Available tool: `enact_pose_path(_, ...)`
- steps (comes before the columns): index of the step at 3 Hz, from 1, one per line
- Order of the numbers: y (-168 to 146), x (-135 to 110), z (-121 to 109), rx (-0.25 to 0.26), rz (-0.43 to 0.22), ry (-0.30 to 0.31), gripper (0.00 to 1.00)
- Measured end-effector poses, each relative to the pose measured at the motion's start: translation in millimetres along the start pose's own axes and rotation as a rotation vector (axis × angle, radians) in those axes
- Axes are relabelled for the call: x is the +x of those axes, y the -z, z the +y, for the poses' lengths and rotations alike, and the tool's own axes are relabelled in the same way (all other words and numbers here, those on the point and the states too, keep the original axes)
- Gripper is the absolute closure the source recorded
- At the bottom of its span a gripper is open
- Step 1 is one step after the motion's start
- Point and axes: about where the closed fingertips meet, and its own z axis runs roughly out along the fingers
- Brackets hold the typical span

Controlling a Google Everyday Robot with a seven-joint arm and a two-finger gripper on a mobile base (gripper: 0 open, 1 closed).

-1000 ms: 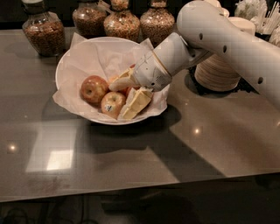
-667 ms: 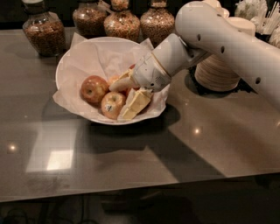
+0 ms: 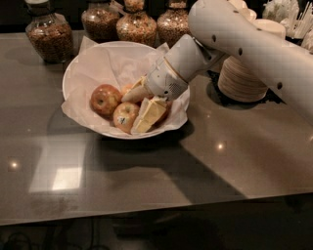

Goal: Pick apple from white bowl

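The white bowl (image 3: 80, 63), wide and lined with crumpled white paper, stands on the dark table. In it lie a red apple (image 3: 104, 99) on the left and a yellow-red apple (image 3: 124, 115) in front. A third apple (image 3: 128, 89) is partly hidden behind the fingers. My gripper (image 3: 133, 113) reaches down into the bowl from the right. Its two cream fingers (image 3: 150, 113) are spread apart. The front apple sits between their tips, and I cannot tell if they touch it.
Several glass jars of grains (image 3: 48, 35) stand along the back edge behind the bowl. A stack of beige paper bowls (image 3: 242, 80) stands to the right, behind my arm. A holder of white utensils (image 3: 286, 10) is at the back right.
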Motion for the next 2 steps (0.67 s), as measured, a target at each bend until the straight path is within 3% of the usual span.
enact_pose_path(2,-0.3,3.3,-0.6,0.004,0.032,-0.018,0.33)
